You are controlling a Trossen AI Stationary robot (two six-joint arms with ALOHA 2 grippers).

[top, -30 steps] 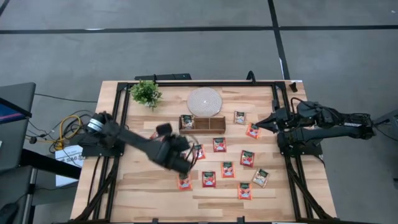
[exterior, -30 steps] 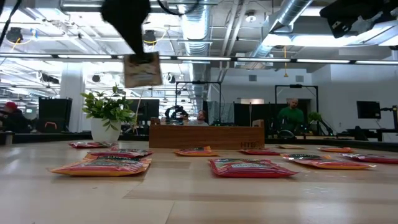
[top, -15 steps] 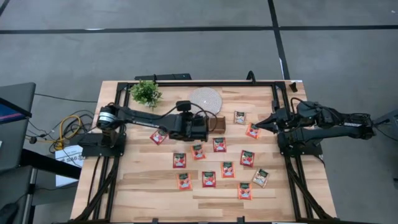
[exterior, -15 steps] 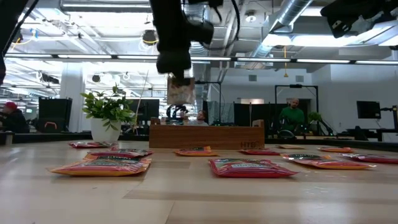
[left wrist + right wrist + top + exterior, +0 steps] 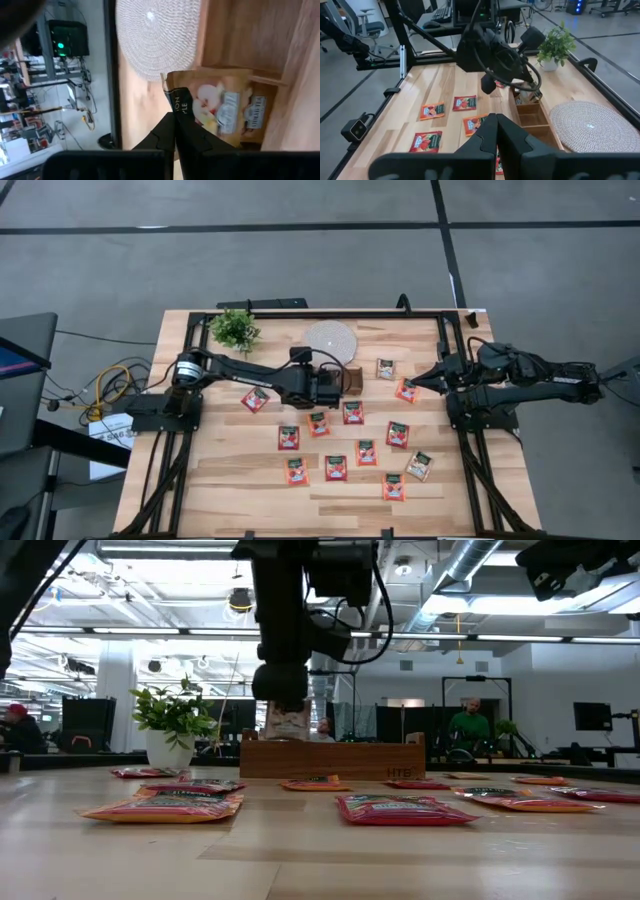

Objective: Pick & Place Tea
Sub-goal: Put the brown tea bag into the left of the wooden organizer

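The left gripper (image 5: 322, 385) is clamping a pale sachet (image 5: 227, 106) between its closed fingers (image 5: 187, 131) and holding it upright over the left compartment of the wooden tray (image 5: 332, 758). In the low view the sachet (image 5: 284, 724) is hanging just above the tray's top edge, its lower part dipping behind the front wall. The left arm (image 5: 240, 370) is reaching across the table (image 5: 240, 490) from its left side to the tray, which is sitting just in front of the round woven disc (image 5: 329, 338). A potted plant (image 5: 234, 329) is standing at the far left corner.

The remaining sachets, mostly red (image 5: 288, 437), are lying flat on the table in front of and to the right of the tray; a pale one (image 5: 385, 368) is lying to the right of the tray.

The right gripper (image 5: 418, 378) is waiting at the table's right edge, near a red sachet (image 5: 405, 391), with its fingers (image 5: 512, 142) pressed together and holding nothing.
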